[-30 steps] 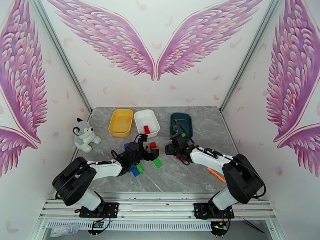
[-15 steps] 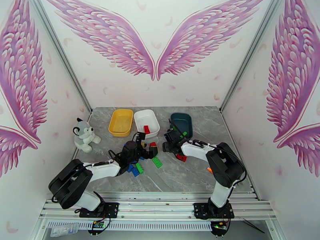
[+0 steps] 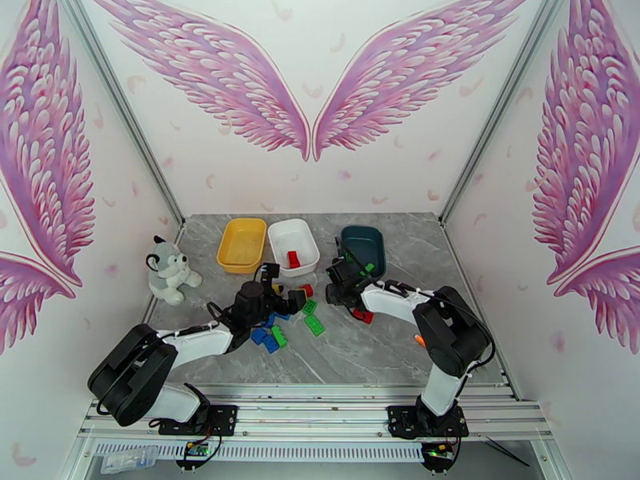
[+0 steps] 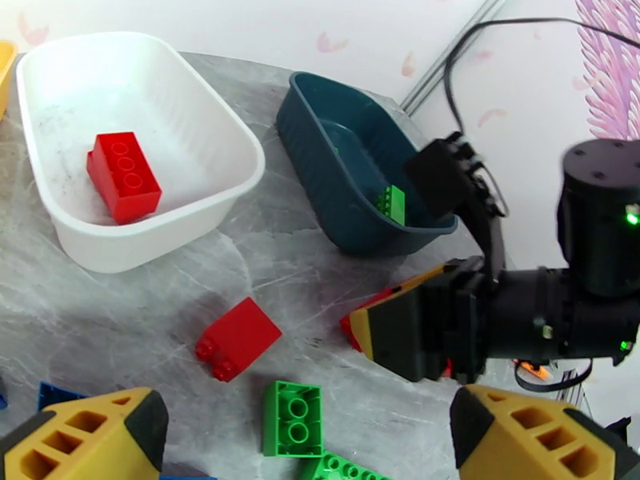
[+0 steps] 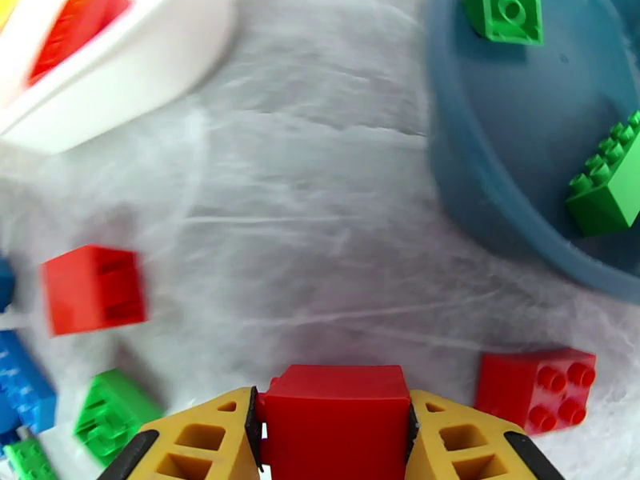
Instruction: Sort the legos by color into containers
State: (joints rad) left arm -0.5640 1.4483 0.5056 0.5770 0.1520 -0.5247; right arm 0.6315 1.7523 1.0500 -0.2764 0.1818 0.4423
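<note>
1. Right hand [image 5: 336, 454]: we log it clamped on a red lego [image 5: 336, 418], above the bench [image 5: 320, 194], just off the white tray [image 5: 120, 66] on its teal tray [image 5: 480, 194] side.
2. Left hand [image 4: 304, 442]: spread wide, empty, before the white tray.
3. Second red lego [image 4: 124, 176]: inside the white tray.
4. Loose legos [image 4: 238, 338]: red, green and blue, on the bench near the white tray.

left arm [image 3: 196, 339] and right arm [image 3: 396, 302]: white shells, bulky black joints, thin black cables [image 4: 512, 22]. yellow fingers [image 5: 200, 438] with hollow triangular ribs and black tips. a green light [image 4: 632, 218] on the right wrist.
</note>
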